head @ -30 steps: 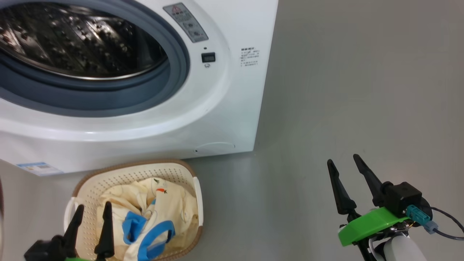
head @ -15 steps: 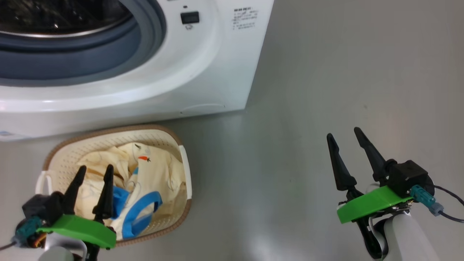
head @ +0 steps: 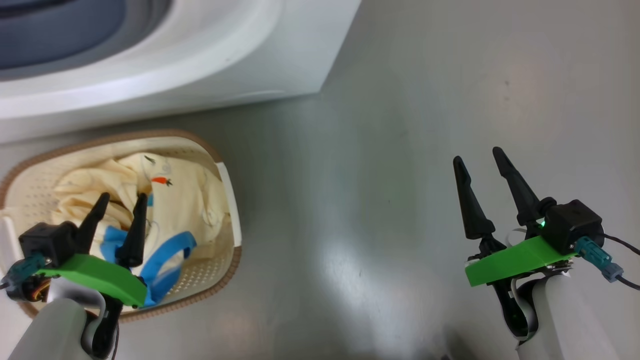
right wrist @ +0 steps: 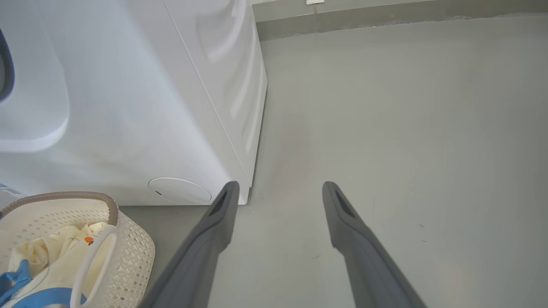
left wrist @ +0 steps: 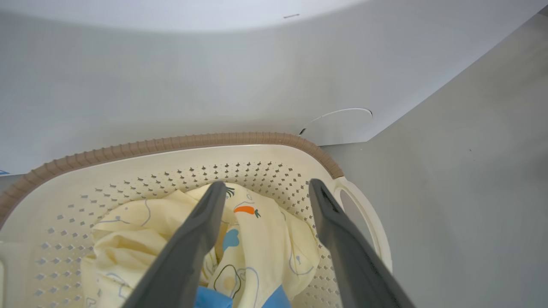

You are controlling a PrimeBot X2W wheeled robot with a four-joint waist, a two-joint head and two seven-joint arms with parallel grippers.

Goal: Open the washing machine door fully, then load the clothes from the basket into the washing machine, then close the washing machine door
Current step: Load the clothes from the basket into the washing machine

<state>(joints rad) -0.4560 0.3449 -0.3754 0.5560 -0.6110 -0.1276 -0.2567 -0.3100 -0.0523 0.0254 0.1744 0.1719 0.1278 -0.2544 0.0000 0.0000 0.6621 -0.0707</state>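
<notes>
The white washing machine [head: 200, 65] fills the upper left of the head view, with a strip of its grey-blue seal [head: 60, 35] at the corner. The washing machine door is out of view. In front of the machine the cream basket [head: 125, 136] stands on the floor, holding the cream-yellow clothes [head: 175, 200] with blue trim. My left gripper [head: 123, 197] hangs open above the clothes, and nothing is between its fingers. From the left wrist, the left gripper [left wrist: 267, 184] points over the clothes [left wrist: 265, 239] and the basket [left wrist: 214, 139]. My right gripper [head: 477, 156] is open over bare floor, far to the right.
Grey floor [head: 400, 100] stretches right of the machine and the basket. The right wrist view has the right gripper [right wrist: 280, 185] over the floor, the machine's side [right wrist: 128, 107], its round flap [right wrist: 180, 190], the basket [right wrist: 132, 252] and a wall base [right wrist: 385, 17] beyond.
The head camera has tilted down, so the machine has slid up the picture. My left gripper now shows further in over the clothes. Both grippers stay open.
</notes>
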